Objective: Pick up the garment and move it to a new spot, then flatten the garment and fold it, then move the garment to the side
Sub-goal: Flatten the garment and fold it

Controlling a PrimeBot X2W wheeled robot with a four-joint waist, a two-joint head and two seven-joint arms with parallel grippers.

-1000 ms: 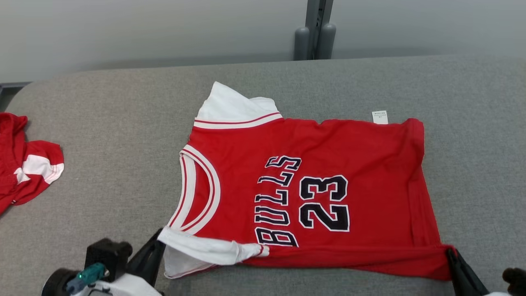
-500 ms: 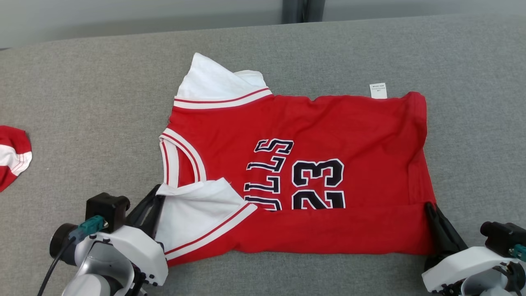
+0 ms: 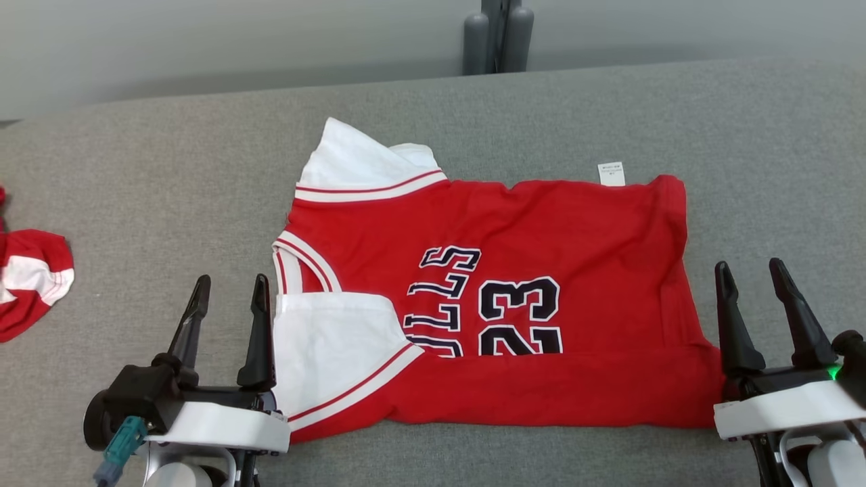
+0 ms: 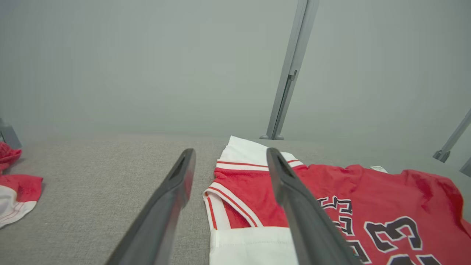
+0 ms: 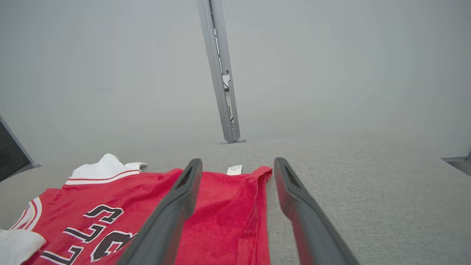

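Two tools spread wide, empty: left gripper just beside the white sleeve of the red jersey, right gripper at its hem corner. Lies mid grey surface, near edge folded over. From head and left wrist: another red garment far left. From right wrist: white label framed between fingertips.

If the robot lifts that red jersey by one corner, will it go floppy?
Probably floppy: the red jersey is thin cloth, already folded over itself. Likely light too, lying limp with soft wrinkles. The fold would probably fall open.
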